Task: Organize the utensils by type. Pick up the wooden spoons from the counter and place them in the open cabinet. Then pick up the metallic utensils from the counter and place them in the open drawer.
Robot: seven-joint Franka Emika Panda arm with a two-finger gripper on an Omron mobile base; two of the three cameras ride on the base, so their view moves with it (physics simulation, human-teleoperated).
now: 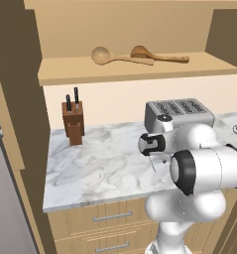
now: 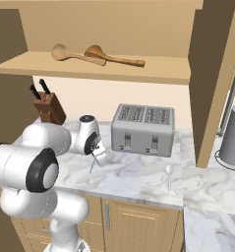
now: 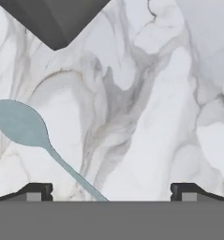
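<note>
**Open gripper low over bluish spoon on marble counter**

Thin bluish metallic spoon (image 3: pixel 20 124), oval bowl and slim tapering handle, lies flat on the white-and-grey marbled stone counter (image 1: pixel 90 168), in front of the toaster. Second small whitish metallic utensil (image 2: pixel 168 173) lies further right on the counter, near the front edge. Two light-brown wooden spoons (image 1: pixel 135 56), round bowls and long handles, rest on the shelf of the tan wooden open cabinet (image 1: pixel 65 74), handles crossing.

White arm is folded tight, elbow high, wrist bent down toward the counter. Gripper (image 3: pixel 111 192) hangs just over the bluish spoon, jaws spread wide, nothing between them; the spoon's handle runs down between the two dark fingertips (image 3: pixel 36 190). Contact not discernible.

Boxy brushed-silver four-slot toaster (image 2: pixel 143 129) stands behind. Brown wooden knife block (image 1: pixel 73 120) with black handles at left. Grey cylindrical paper towel roll at right.
</note>
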